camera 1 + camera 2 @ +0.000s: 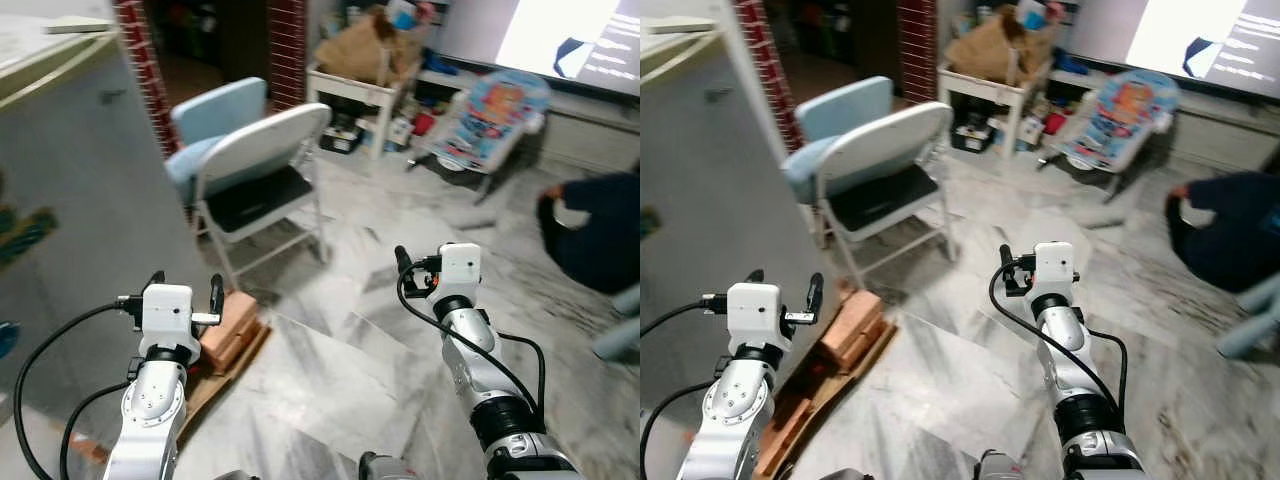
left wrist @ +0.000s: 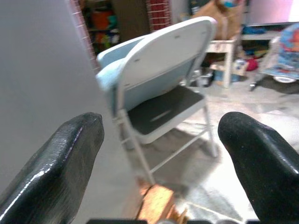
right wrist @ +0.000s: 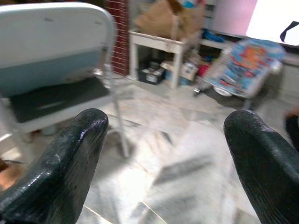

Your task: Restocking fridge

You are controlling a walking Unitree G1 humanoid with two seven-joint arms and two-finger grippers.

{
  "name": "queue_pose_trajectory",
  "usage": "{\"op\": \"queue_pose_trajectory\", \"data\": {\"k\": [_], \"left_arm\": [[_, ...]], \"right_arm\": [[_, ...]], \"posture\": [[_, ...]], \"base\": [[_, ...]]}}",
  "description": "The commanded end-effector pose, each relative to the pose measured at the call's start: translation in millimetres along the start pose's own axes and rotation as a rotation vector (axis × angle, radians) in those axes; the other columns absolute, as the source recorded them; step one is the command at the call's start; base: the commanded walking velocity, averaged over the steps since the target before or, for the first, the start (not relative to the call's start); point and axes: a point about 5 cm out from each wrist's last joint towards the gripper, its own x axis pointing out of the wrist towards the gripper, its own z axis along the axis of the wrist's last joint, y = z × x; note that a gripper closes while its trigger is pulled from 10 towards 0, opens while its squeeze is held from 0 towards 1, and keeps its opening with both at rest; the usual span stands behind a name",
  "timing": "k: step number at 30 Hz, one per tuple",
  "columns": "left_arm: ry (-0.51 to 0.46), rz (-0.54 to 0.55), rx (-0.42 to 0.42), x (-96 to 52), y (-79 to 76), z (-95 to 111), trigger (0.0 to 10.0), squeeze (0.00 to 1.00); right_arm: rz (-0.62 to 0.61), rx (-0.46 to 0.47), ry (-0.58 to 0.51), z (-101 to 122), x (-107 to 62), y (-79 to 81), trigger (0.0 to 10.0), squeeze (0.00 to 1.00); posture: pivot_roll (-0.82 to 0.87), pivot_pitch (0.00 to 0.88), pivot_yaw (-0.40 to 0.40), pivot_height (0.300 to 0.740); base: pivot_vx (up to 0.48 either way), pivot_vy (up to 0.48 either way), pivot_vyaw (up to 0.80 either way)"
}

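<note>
The grey fridge (image 1: 80,190) stands at my left, its side toward me, with coloured magnets (image 1: 22,235) on it. My left gripper (image 1: 186,282) is raised beside the fridge wall, open and empty. In the left wrist view its fingertips (image 2: 70,144) frame the fridge side (image 2: 42,84) and a folding chair. My right gripper (image 1: 428,262) is held up over the marble floor, open with nothing in it; its fingers (image 3: 70,154) point toward the cluttered far end of the room.
A white folding chair (image 1: 265,150) and a light blue chair (image 1: 215,110) stand just past the fridge. Orange-brown blocks (image 1: 230,325) lie at the fridge's foot. A white table (image 1: 360,85), a baby bouncer (image 1: 490,110) and a person in dark clothes (image 1: 595,225) are further off.
</note>
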Motion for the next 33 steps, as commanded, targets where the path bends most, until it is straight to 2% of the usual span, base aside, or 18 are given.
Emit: {"op": "queue_pose_trajectory", "data": {"k": [1, 10, 20, 33], "left_arm": [[-0.001, -0.011, 0.002, 0.0, -1.3, 1.8, 10.0, 0.0], [0.004, -0.016, -0.009, 0.7, -3.8, 1.3, 10.0, 0.0], [0.01, -0.009, -0.013, 0.1, -4.3, 0.2, 10.0, 0.0], [0.024, -0.008, -0.005, -2.7, -4.6, -2.4, 10.0, 0.0]], "right_arm": [[0.004, -0.004, -0.009, 3.9, 3.0, 2.2, 10.0, 0.0], [0.01, -0.014, -0.007, 3.9, 3.1, 1.0, 10.0, 0.0], [0.023, -0.024, 0.0, 3.5, 4.2, 1.3, 10.0, 0.0], [0.034, -0.036, 0.015, 1.8, 4.5, 2.4, 10.0, 0.0]], "posture": [[0.05, 0.022, 0.023, 0.74], [0.04, 0.026, 0.017, 0.74], [0.04, 0.026, 0.012, 0.74], [0.05, 0.031, 0.008, 0.74]], "base": [[0.0, 0.0, -0.8], [0.0, 0.0, -0.77], [0.0, 0.0, -0.54], [0.0, 0.453, -0.46]]}}
